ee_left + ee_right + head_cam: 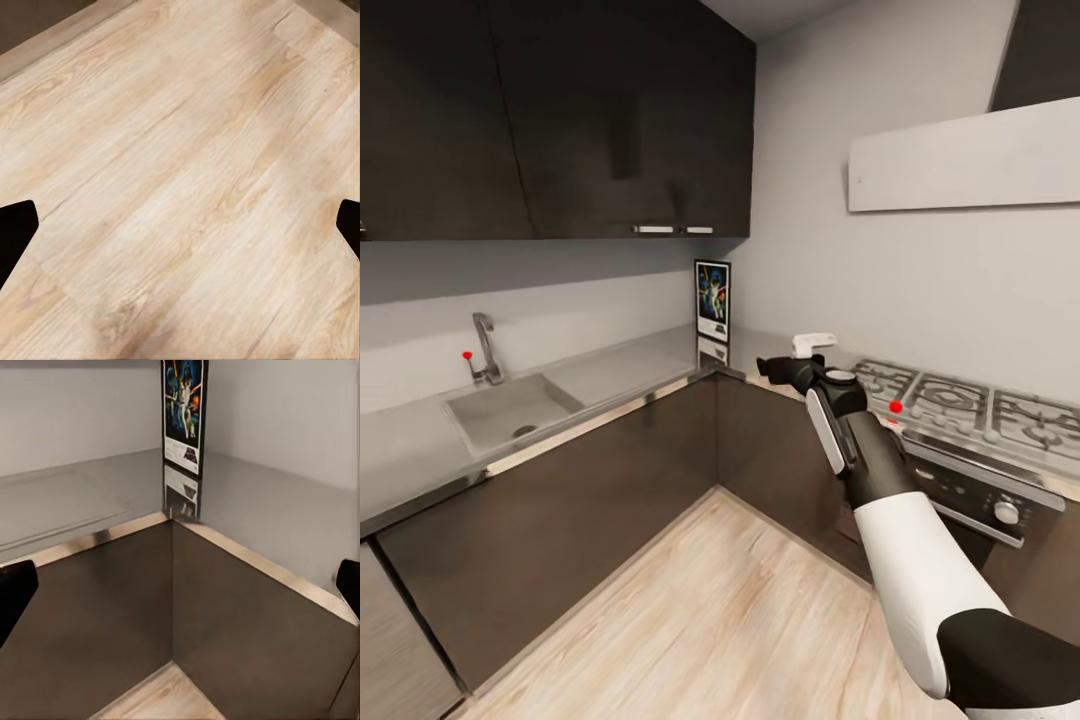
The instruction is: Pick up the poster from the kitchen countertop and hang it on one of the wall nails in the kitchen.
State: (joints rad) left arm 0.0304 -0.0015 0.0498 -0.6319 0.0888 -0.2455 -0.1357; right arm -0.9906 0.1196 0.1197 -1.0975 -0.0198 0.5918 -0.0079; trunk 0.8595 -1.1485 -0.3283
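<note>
While your left gripper pointed down at the wooden floor, its two dark fingertips sat far apart with nothing between them, so it was open and empty. It was nowhere near the job.

Next along, the sink and its tap sat in the kitchen countertop, off to the left side.

Then came the poster. It stood upright in the inner corner of the countertop, leaning back against the wall, with its long side running up and down. You could see its shiny copy in the grey top just under it.

To the right of that was your right gripper. It reached out over the counter edge, and the poster lay ahead of it and a little to its left, still apart from it. In the right wrist view the poster stood straight ahead, past the corner, and the fingertips were spread wide and held nothing.

Your right arm was clearly the nearer one. I think it had to go forward to the corner.

Last, on the far right, was the gas hob.
</note>
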